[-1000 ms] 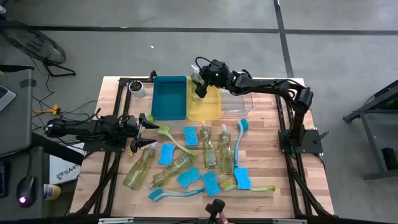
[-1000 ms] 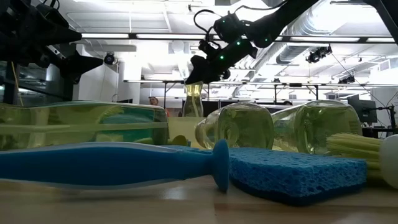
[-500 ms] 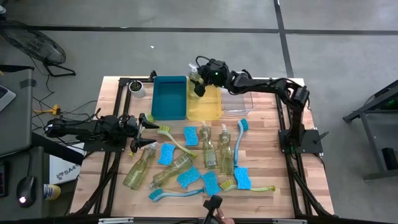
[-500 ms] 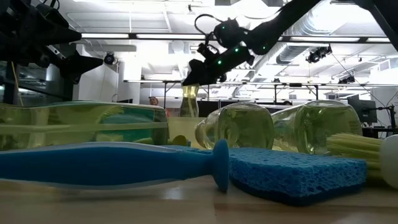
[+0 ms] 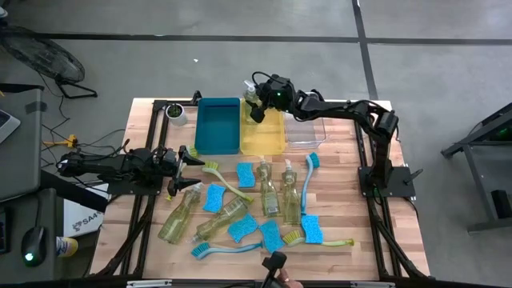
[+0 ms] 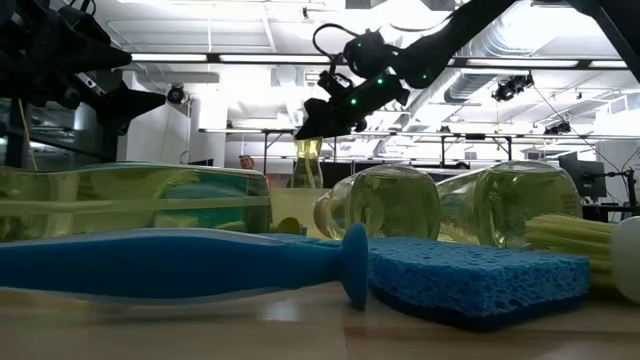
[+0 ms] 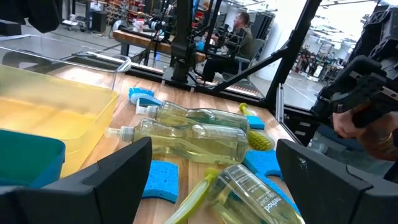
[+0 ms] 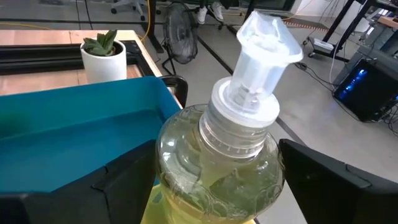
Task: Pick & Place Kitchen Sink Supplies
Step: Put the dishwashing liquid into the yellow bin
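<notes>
The right claw (image 5: 256, 110) reaches over the far end of a yellow bin (image 5: 263, 134) at the far side of the wooden table (image 5: 352, 208), its fingers (image 8: 115, 186) set on either side of an upright clear pump bottle of yellowish-green soap (image 8: 217, 168); whether they press the bottle or stand just clear of it cannot be told. The bottle stands at the yellow bin's edge beside a blue bin (image 5: 218, 126), with a clear bin (image 5: 306, 132) on the yellow bin's other side. In the low view the same bottle (image 6: 306, 165) shows upright beneath the right arm. The left claw (image 5: 186, 160) waits with its fingers spread wide at the table's left edge, holding nothing. Across the middle of the table lie the remaining supplies: four more soap bottles on their sides, two side by side (image 5: 279, 192) at the centre and two (image 5: 200, 212) toward the left, among bright-blue sponges (image 5: 246, 174) scattered around them. A yellow-green dish brush (image 5: 220, 178) lies just beside the left claw, a blue brush (image 5: 308, 172) lies right of the central bottles, and further brushes (image 5: 224, 249) rest along the near edge. A small white pot with a green plant (image 5: 175, 114) stands at the far left corner. In the left wrist view a person (image 7: 239, 40) sits in the room beyond the table.
</notes>
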Controlling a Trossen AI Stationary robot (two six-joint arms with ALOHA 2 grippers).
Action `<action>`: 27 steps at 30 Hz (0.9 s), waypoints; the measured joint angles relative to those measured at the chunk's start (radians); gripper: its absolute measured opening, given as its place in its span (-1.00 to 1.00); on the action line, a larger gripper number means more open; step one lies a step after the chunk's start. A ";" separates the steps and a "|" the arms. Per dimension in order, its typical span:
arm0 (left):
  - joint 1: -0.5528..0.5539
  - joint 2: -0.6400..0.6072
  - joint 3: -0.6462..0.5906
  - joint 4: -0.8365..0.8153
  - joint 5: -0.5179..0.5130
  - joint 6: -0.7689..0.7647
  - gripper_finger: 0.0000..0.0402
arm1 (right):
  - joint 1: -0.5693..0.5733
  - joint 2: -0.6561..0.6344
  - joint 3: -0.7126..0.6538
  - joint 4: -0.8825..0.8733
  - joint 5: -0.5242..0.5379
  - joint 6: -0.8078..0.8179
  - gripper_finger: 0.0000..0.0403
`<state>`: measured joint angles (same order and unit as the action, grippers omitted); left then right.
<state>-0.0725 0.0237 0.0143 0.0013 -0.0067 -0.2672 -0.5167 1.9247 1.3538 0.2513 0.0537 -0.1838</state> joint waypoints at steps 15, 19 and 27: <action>0.000 0.000 0.000 0.000 -0.001 0.000 0.69 | 0.000 -0.012 0.001 -0.050 0.055 0.000 0.98; 0.000 0.000 0.000 0.000 -0.001 0.000 0.69 | 0.003 -0.045 0.001 -0.119 0.077 0.000 0.98; 0.000 0.000 0.000 0.000 -0.002 0.000 0.69 | 0.033 -0.154 0.001 -0.310 0.149 0.001 0.98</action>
<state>-0.0726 0.0235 0.0143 0.0011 -0.0083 -0.2672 -0.4834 1.7705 1.3544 -0.0584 0.2027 -0.1829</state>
